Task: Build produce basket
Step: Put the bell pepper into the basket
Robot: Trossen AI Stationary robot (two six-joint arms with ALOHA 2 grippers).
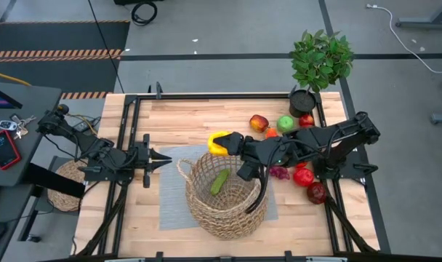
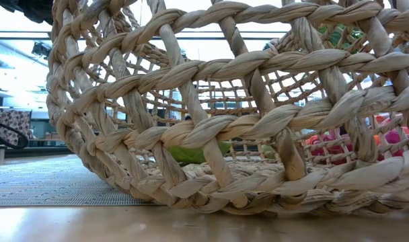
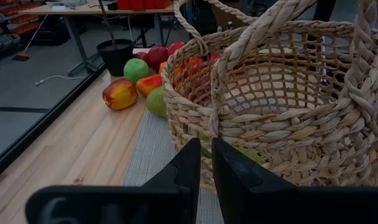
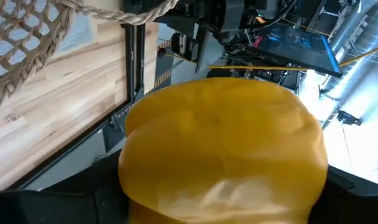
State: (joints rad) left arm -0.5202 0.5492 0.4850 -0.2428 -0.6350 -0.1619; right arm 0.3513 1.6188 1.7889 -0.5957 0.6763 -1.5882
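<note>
The tan wicker basket (image 1: pixel 224 195) stands on a grey mat (image 1: pixel 174 191) at the table's middle, with a green piece (image 1: pixel 219 182) lying on its bottom. My right gripper (image 1: pixel 228 142) reaches from the right over the basket's far rim and is shut on a yellow piece of produce (image 1: pixel 217 143), which fills the right wrist view (image 4: pixel 223 149). My left gripper (image 1: pixel 163 159) is partly open and empty, just left of the basket, pointing at its near handle (image 3: pixel 239 56). More produce (image 1: pixel 286 125) lies at the right. My right gripper holds the yellow piece by its right-hand end (image 1: pixel 224 140), coming at it roughly level from the table's right. In the right wrist view the black fingers show at both sides of the piece, pressed against it. The piece sits just beyond the basket's far rim.
A red-yellow apple (image 1: pixel 259 122), a green apple (image 1: pixel 286 124), red pieces (image 1: pixel 303 177) and purple grapes (image 1: pixel 279 172) lie right of the basket. A leafy plant in a black pot (image 1: pixel 319 62) stands at the far right. A flat woven mat (image 1: pixel 65 185) lies off the table's left edge.
</note>
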